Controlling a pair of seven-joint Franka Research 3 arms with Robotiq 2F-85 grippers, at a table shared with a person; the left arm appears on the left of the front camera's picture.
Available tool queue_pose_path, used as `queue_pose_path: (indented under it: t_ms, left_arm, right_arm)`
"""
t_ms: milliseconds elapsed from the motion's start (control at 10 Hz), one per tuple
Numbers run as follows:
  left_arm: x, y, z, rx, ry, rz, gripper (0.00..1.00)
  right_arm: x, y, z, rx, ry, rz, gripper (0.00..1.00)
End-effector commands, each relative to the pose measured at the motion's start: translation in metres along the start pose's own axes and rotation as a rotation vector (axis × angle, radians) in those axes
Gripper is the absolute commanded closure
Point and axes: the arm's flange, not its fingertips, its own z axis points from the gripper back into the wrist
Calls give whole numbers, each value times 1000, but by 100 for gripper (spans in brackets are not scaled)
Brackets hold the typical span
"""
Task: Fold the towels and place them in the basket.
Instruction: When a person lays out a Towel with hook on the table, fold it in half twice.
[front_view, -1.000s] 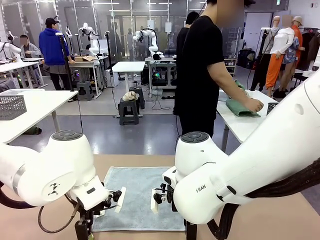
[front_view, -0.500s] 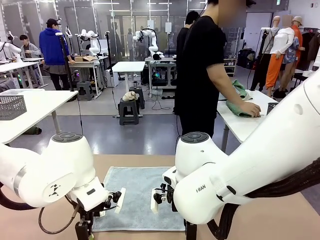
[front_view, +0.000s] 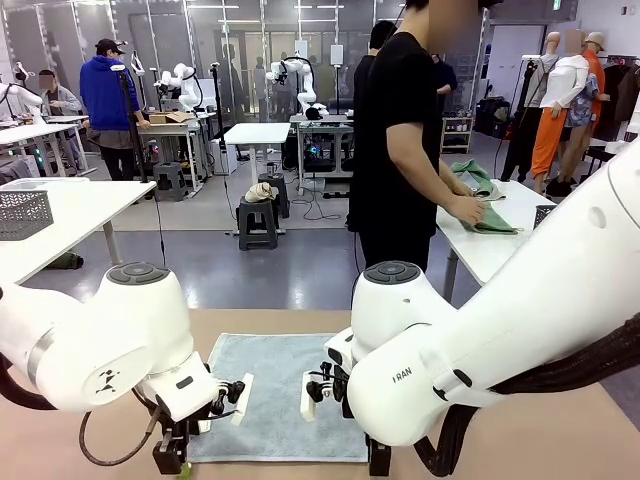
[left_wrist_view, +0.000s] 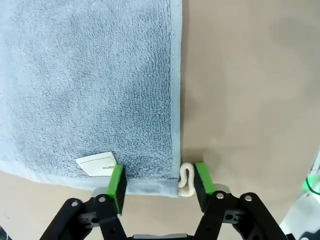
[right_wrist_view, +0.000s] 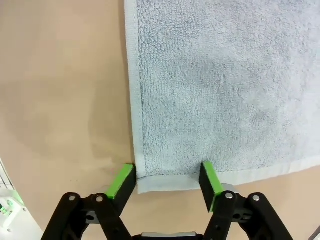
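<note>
**Towel Corners Lost Behind the Arms**

From the front, the left arm (front_view: 110, 340) and right arm (front_view: 480, 340) cover the near corners of the blue-grey towel (front_view: 275, 390). In both wrist views the towel runs off the top edge. The print on its white label (left_wrist_view: 97, 164) is too small to read.

The left pincer (front_view: 172, 458) and right pincer (front_view: 378, 458) hang low over the tan table (front_view: 270, 322), each mostly hidden under its own white arm. Between them the pale blue-grey towel (front_view: 275, 385) lies flat, its near corners just beside the pincers and the rest stretching away from them. Well beyond the right pincer, a person (front_view: 400, 130) in black stands at a white table (front_view: 490, 255), one hand (front_view: 465, 208) pressed on a mint green towel (front_view: 490, 215).
</note>
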Motion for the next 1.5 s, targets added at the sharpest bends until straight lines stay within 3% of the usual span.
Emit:
queue_pose_path:
  t_ms: [0, 100, 200, 300, 400, 500, 600, 700, 1300, 1400]
  left_arm:
    - [-1, 0, -4, 37, 23, 11, 79]
    - [-1, 1, -3, 37, 23, 11, 64]
    - [-2, 2, -3, 38, 22, 10, 99]
    - [-2, 3, -2, 37, 20, 10, 84]
    - [-3, 3, -1, 34, 17, 8, 100]
    - [-2, 4, 1, 31, 16, 4, 100]
    - [-2, 6, 3, 29, 14, 0, 100]
    - [-2, 7, 5, 30, 12, 0, 100]
    - [-3, 8, 7, 27, 5, -5, 100]
    - [-3, 8, 8, 27, 2, -4, 100]
  right_arm:
    - [1, 1, -7, -10, -7, -11, 45]
    - [1, 1, -6, -11, -7, -12, 65]
    - [1, 0, -6, -12, -3, -12, 54]
    - [1, 0, -5, -11, 0, -12, 85]
    - [1, -1, -5, -7, 4, -10, 74]
    - [2, -1, -3, -2, 12, -7, 100]
    - [2, -2, 0, -5, 19, -3, 93]
    - [3, -2, 3, -4, 17, 3, 100]
    - [4, -4, 8, 5, 17, 12, 100]
    - [4, -4, 9, 12, 15, 13, 82]
